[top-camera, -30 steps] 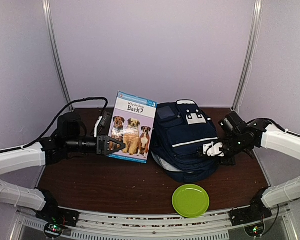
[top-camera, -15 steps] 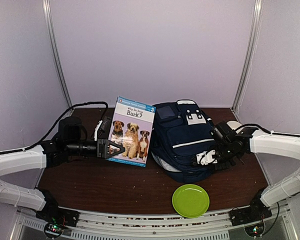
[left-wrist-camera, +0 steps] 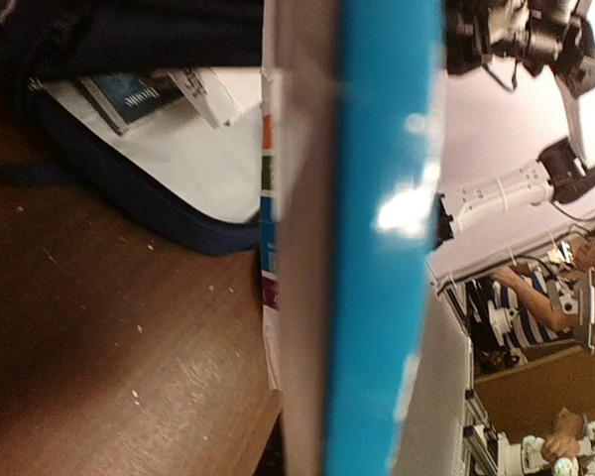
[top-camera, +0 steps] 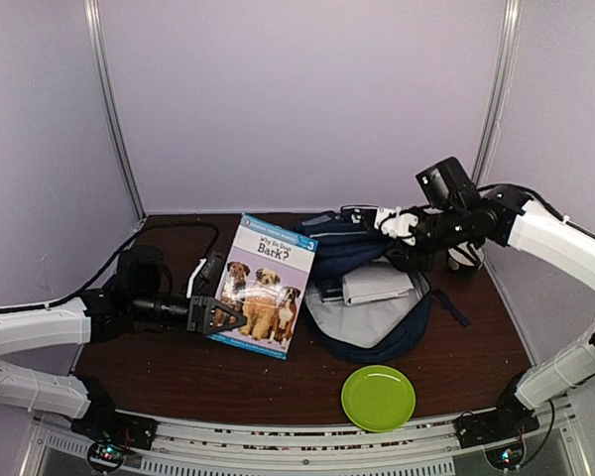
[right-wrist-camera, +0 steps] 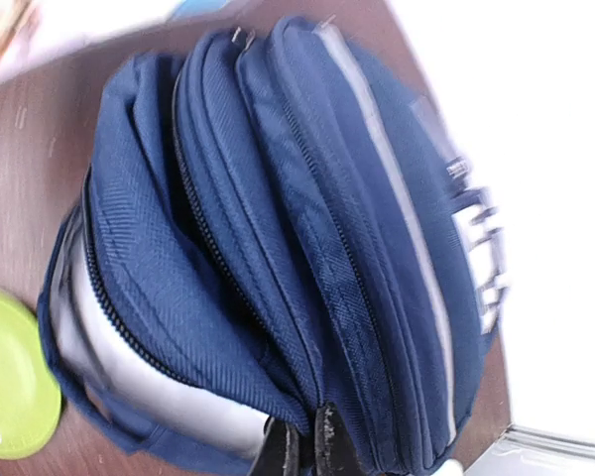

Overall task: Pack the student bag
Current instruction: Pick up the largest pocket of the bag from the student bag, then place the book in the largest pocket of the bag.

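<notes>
left gripper (top-camera: 221, 313) low, clamped on the book (top-camera: 270, 286); right gripper (top-camera: 390, 223) raised, pinched on the student bag (top-camera: 369, 317)

Table (top-camera: 178, 367) is being viewed from above and behind the arm bases (top-camera: 114, 428), facing the back wall (top-camera: 297, 99). Left wrist: book (left-wrist-camera: 377, 248) is being filmed edge-on, very near, backpack (left-wrist-camera: 109, 35) beyond. Right wrist: backpack is being framed closely, plate (right-wrist-camera: 10, 387) at the corner. Backpack is being shared by all three views.

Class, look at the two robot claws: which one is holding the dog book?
The left claw, low on the left, grips the book by its edge. The right claw instead pinches the student bag's navy fabric.
</notes>
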`<state>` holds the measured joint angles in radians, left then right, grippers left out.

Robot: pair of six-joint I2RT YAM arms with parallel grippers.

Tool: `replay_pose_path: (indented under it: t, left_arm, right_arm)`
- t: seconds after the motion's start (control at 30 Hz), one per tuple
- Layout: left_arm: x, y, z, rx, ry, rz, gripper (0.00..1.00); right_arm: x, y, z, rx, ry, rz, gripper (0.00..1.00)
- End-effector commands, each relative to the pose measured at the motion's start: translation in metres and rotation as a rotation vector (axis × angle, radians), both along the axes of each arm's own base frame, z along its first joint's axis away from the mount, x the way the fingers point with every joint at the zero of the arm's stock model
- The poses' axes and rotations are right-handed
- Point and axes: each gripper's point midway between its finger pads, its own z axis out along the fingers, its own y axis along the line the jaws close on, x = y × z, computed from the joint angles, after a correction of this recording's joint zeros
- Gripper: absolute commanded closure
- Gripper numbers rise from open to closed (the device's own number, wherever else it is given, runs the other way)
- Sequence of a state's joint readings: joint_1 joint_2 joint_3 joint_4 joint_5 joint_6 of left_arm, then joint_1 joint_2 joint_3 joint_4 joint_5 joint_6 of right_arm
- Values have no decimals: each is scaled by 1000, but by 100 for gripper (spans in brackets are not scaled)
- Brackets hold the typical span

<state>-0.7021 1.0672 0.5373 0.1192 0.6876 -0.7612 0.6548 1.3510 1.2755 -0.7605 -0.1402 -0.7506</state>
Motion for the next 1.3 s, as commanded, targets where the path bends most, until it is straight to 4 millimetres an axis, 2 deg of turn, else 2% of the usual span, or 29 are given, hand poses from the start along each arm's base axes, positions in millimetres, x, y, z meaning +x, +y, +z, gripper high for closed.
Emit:
replay_pose_path:
  t: [0.0, 0.07, 0.1, 0.2, 0.3, 0.4, 0.5, 0.6, 0.83, 0.93, 1.1, 1.27]
  left_arm:
    - [-43, -5, 37, -94, -68, -230, 100]
    - [-59, -3, 37, -103, -56, -297, 100]
    - [-68, -1, 37, -106, -46, -329, 100]
    - [-87, 1, 33, -104, -27, -387, 100]
    - [-90, -6, 26, -87, -6, -394, 100]
    - [-82, -20, 22, -101, 17, -368, 100]
    - [-67, -35, 15, -120, 51, -322, 100]
    - [-50, -52, 8, -141, 92, -287, 100]
    - [-15, -89, -25, -130, 231, -234, 100]
    - [4, -107, -17, -207, 262, -206, 100]
    - [52, -135, -6, -330, 324, -168, 100]
    - [111, -147, -25, -305, 366, -89, 100]
  right_arm:
    - [18, 40, 61, 220, 17, -35, 100]
    - [27, 53, 75, 260, 29, -42, 100]
    - [30, 61, 89, 290, 21, -41, 100]
    - [34, 82, 102, 315, 37, -27, 100]
    - [32, 101, 112, 324, 37, -5, 100]
    - [31, 112, 121, 315, 25, 11, 100]
    - [31, 113, 129, 313, 18, 16, 100]
    - [26, 109, 126, 307, 19, 24, 100]
    - [6, 102, 122, 320, 35, 54, 100]
    - [-6, 101, 117, 313, 46, 87, 100]
    - [-24, 100, 110, 297, 55, 142, 100]
    - [-35, 97, 107, 284, 58, 175, 100]
